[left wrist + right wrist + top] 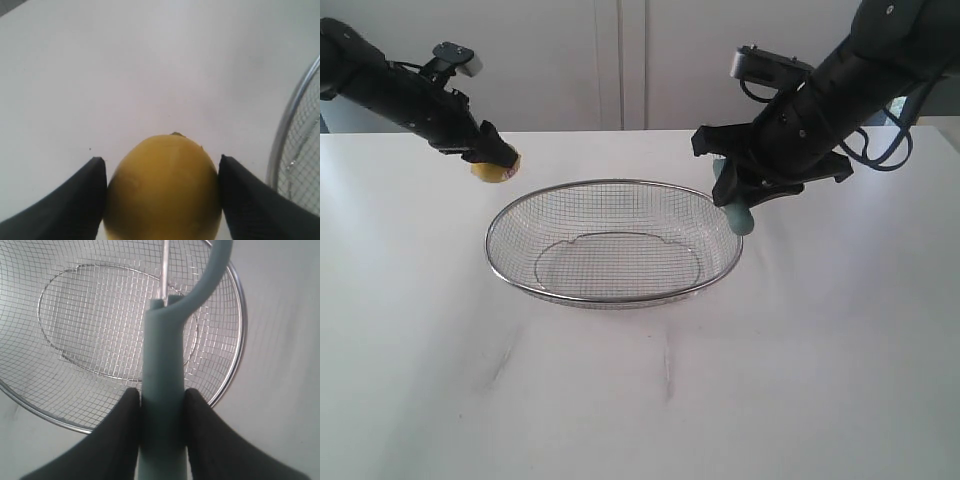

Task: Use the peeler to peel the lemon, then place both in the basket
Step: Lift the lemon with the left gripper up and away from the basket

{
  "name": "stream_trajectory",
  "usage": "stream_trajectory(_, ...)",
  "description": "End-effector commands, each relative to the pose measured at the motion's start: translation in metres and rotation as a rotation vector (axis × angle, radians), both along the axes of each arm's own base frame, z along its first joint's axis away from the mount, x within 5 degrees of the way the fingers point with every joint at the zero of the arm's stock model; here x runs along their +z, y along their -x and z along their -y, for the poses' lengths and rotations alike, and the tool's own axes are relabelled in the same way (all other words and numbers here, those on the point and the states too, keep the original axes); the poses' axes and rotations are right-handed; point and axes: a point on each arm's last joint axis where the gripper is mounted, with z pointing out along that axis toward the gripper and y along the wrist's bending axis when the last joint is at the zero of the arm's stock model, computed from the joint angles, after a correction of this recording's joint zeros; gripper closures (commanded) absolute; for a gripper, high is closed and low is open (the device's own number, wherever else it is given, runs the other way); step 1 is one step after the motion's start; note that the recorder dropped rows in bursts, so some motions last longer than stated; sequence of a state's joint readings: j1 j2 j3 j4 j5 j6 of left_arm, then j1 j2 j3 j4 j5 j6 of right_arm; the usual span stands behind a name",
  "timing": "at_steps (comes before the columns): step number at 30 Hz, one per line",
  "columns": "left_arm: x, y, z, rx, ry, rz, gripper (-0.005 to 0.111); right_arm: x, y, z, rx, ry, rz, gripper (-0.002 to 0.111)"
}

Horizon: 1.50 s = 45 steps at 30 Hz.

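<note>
The lemon (pixel 165 190) is pinched between the two fingers of the left gripper (pixel 500 160), held above the table (pixel 820 380) just outside the far left rim of the basket (pixel 610 297). The skin that shows in the wrist view looks whole and smooth, with no bare strip; its underside is hidden, so I judge that peeling has not begun. The right gripper (pixel 162 392) is clamped on the handle of the peeler (pixel 162 350), which hangs at the basket's right rim with its looped head over the mesh. Lemon and peeler are well apart, the basket between them. The basket holds nothing. All of the task seems left to do: bring the two together, peel, then lay both in the basket
</note>
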<state>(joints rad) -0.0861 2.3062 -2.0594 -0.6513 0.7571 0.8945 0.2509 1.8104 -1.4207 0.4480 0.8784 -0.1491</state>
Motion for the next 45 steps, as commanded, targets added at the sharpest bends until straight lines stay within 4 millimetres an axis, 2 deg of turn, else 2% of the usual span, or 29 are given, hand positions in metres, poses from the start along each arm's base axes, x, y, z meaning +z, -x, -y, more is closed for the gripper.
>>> stream_trajectory(1,0.031,0.015,0.001,-0.021,0.051,-0.040,0.107,0.000,0.001,0.001,0.010,0.002,-0.002,0.108)
stream_trajectory(8,0.054,0.038,0.005,-0.129,0.087,-0.132,0.107,0.001,-0.001,0.001,0.001,0.000,0.017,0.108)
stream_trajectory(11,0.074,0.050,0.011,-0.190,0.166,-0.147,0.107,0.001,-0.001,0.001,0.001,0.000,0.017,0.108)
stream_trajectory(16,0.088,0.059,0.014,-0.228,0.206,-0.156,0.107,0.001,-0.001,0.001,0.013,0.004,0.023,0.108)
stream_trajectory(24,0.098,0.067,0.019,-0.291,0.274,-0.183,0.107,0.000,0.000,0.001,0.020,0.006,0.017,0.108)
stream_trajectory(36,0.108,0.085,0.065,-0.465,0.280,-0.104,0.107,0.002,0.005,-0.005,0.098,-0.056,-0.007,0.108)
stream_trajectory(41,0.105,0.086,0.068,-0.472,0.341,-0.056,0.107,0.002,0.007,-0.006,0.151,-0.065,-0.007,0.108)
stream_trajectory(45,0.106,0.093,0.069,-0.485,0.395,0.025,0.107,0.003,0.007,0.000,0.172,-0.145,-0.006,0.108)
